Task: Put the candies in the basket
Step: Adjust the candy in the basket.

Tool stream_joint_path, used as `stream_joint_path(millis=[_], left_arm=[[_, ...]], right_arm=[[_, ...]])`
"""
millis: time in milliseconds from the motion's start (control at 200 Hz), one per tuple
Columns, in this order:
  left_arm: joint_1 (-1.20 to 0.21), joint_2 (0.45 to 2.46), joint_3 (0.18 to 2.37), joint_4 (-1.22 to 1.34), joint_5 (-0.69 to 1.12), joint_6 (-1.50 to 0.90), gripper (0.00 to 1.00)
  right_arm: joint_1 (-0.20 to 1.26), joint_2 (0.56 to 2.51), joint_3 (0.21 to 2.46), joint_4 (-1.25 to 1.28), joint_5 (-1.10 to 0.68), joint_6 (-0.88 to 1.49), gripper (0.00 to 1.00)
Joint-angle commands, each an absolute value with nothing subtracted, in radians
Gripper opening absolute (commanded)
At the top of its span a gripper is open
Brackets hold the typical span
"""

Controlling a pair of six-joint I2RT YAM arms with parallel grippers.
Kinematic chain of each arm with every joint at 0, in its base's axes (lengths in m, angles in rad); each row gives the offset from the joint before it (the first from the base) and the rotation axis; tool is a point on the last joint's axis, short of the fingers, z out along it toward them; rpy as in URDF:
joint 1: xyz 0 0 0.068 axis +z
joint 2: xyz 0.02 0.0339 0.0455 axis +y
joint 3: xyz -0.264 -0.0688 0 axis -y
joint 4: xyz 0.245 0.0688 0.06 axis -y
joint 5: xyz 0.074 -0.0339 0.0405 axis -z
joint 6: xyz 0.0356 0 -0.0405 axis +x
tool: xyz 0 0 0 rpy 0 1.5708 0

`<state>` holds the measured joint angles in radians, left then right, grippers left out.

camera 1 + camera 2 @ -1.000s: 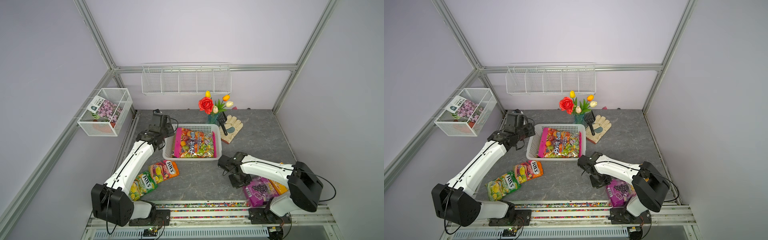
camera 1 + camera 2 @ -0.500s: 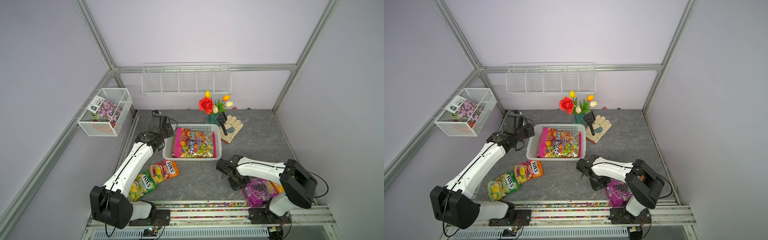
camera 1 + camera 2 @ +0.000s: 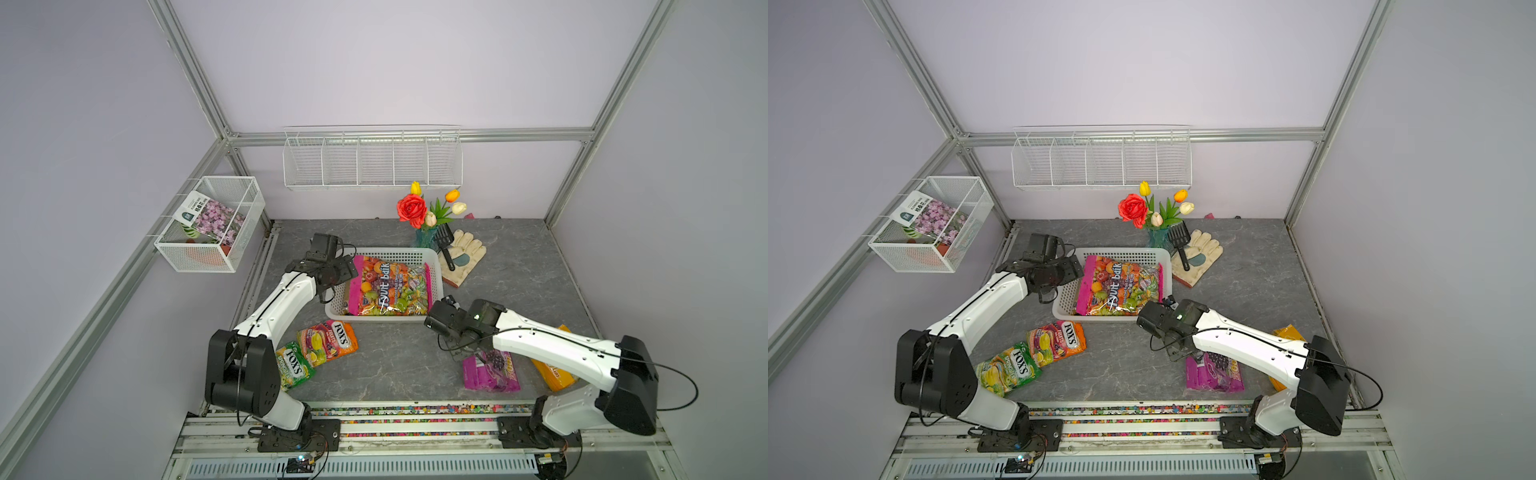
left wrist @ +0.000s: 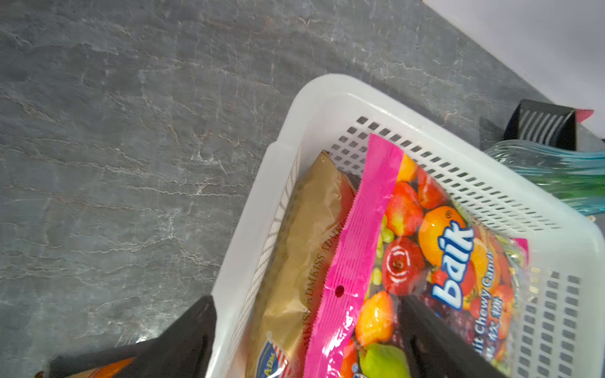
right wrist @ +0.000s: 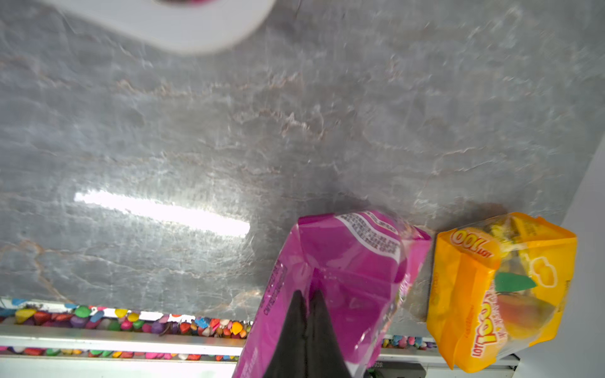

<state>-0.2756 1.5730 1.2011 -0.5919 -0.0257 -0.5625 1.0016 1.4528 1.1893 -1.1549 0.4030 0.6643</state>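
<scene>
The white basket (image 3: 390,251) (image 3: 1121,251) (image 4: 327,95) holds the pink-edged bag (image 3: 388,289) (image 3: 1121,286) (image 4: 360,245), which lies on a gold bag (image 4: 304,235). My left gripper (image 4: 307,330) (image 3: 343,268) is open over the basket's left end. One finger is outside the wall, the other above the pink-edged bag. Orange FOX'S (image 3: 328,343) (image 3: 1057,338) and green FOX'S (image 3: 293,365) (image 3: 1007,368) lie at the front left. My right gripper (image 5: 307,311) is shut on the film of the purple grape bag (image 5: 353,261) (image 3: 492,372) (image 3: 1214,372). The yellow mango bag (image 5: 497,288) (image 3: 555,374) lies beside it.
A vase of flowers (image 3: 426,216), a work glove (image 3: 463,257) and a black scoop (image 3: 444,245) sit behind the basket's right end. A wire-mesh box (image 3: 210,224) hangs on the left wall and a divided wire rack (image 3: 372,160) on the back wall. Coloured beads (image 3: 399,409) line the front rail.
My left jaws have widened over the basket while the pink-edged bag stayed inside. My right jaws have closed onto the purple grape bag.
</scene>
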Motion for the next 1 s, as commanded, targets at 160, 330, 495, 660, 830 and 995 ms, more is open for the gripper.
stream_joint_path(millis=[160,330,495,660,830,995], left_arm=[[-0.288,1.694,1.208,-0.581,0.114,-0.556,0.79],[-0.372,1.744,1.238,-0.593,0.112,-0.496,0.7],[-0.422,1.753,1.229,-0.587,0.116,-0.485,0.57],[-0.441,1.743,1.219,-0.598,0.132,-0.461,0.51],[-0.489,1.721,1.191,-0.605,0.142,-0.443,0.49],[-0.526,1.717,1.188,-0.624,0.12,-0.453,0.5]], right_arm=[[0.886,1.42,1.31,-1.113,0.421,0.65,0.0],[0.824,1.368,1.31,-1.049,0.384,0.682,0.0],[0.816,1.327,1.326,-1.027,0.403,0.702,0.0],[0.816,1.3,1.357,-1.019,0.416,0.7,0.0],[0.816,1.298,1.41,-1.021,0.433,0.69,0.0],[0.816,1.316,1.472,-1.009,0.423,0.677,0.0]])
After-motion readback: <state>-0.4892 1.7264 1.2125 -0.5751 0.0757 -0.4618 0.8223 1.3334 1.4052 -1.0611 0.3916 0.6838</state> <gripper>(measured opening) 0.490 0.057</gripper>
